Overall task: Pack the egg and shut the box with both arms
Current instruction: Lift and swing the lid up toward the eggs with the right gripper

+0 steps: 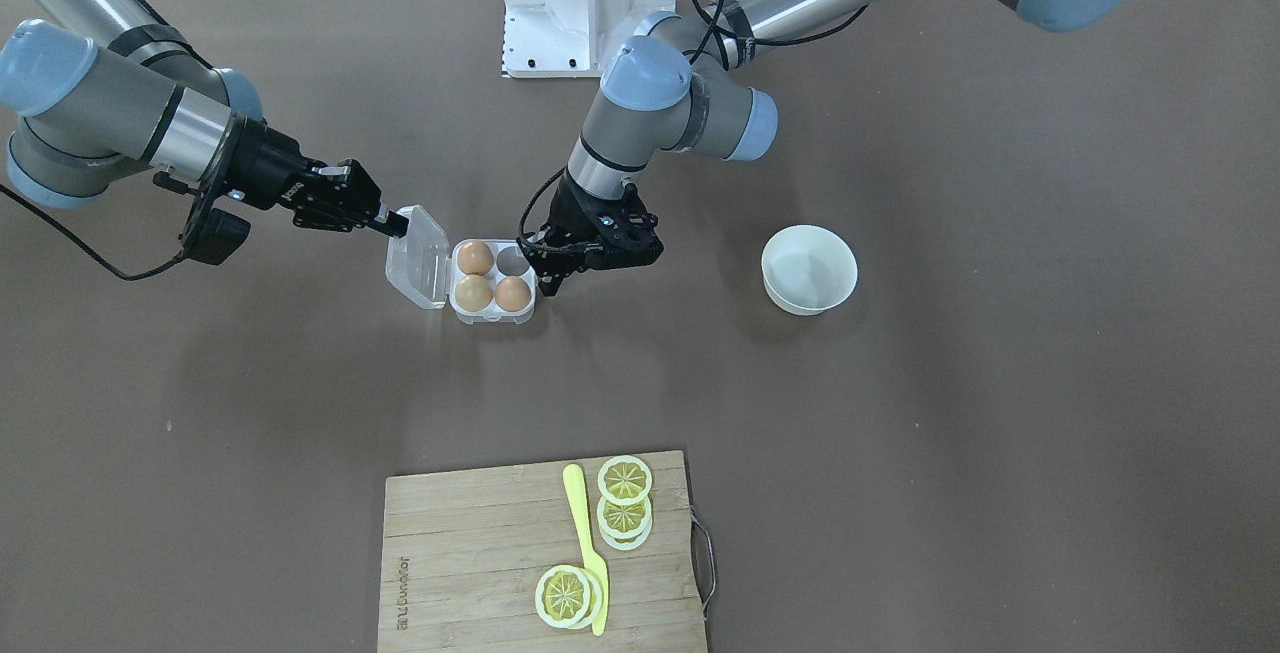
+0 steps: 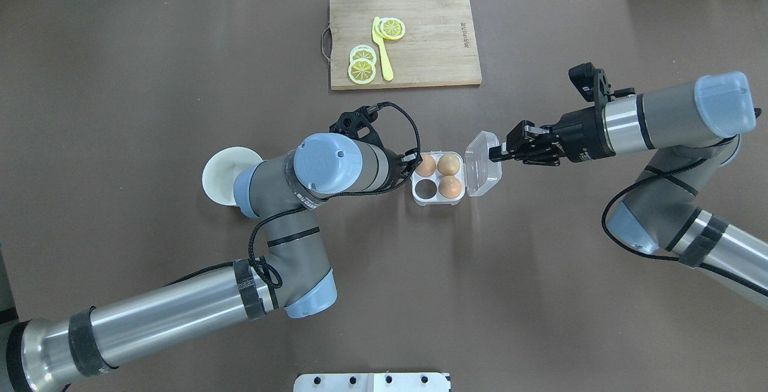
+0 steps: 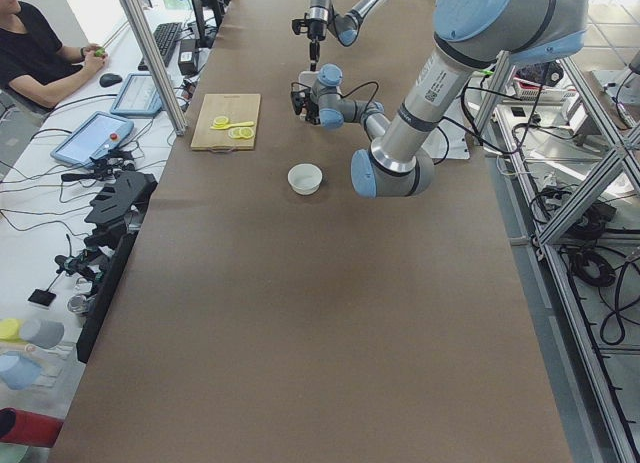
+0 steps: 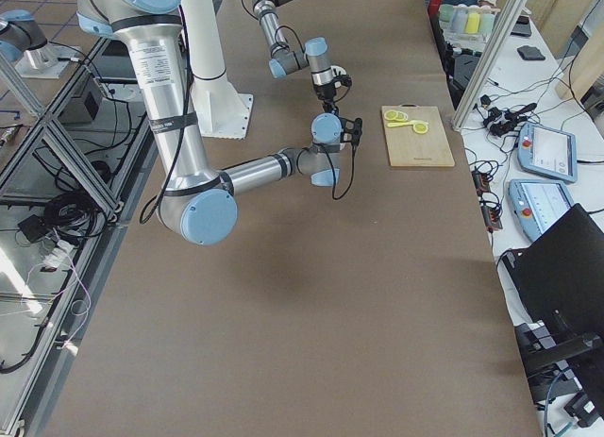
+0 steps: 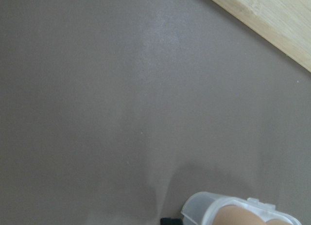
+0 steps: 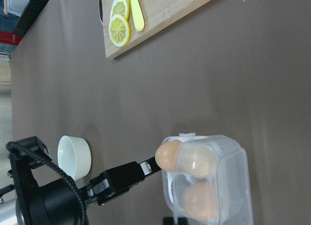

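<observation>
The box (image 1: 491, 317) sits open, its clear lid (image 1: 418, 263) tilted up on the side away from the white bowl (image 1: 810, 271). Three of its four cells are filled. The egg (image 1: 513, 293) lies in the corner cell on the cutting-board side, nearest the left gripper (image 1: 548, 283). A paler egg (image 1: 473, 292) lies next to it toward the lid, and another orange-brown egg (image 1: 475, 257) fills the lid-side cell away from the board. The fourth cell (image 1: 513, 259) shows bare plastic. The bowl, well apart from the box, shows only its white inside. The cutting board (image 1: 470, 553), also well apart from the box, carries lemon slices (image 1: 625, 480) and a yellow knife (image 1: 585, 538).

The right gripper (image 1: 392, 224) has its jaws drawn close together, tips touching the lid's outer edge. The left gripper hangs just beside the box, and its jaws are shut.

The overhead view hides the left gripper under its own wrist, while the front-facing view shows it. Only the right wrist view looks through the lid at the eggs. The left wrist view catches just one corner of the box.
</observation>
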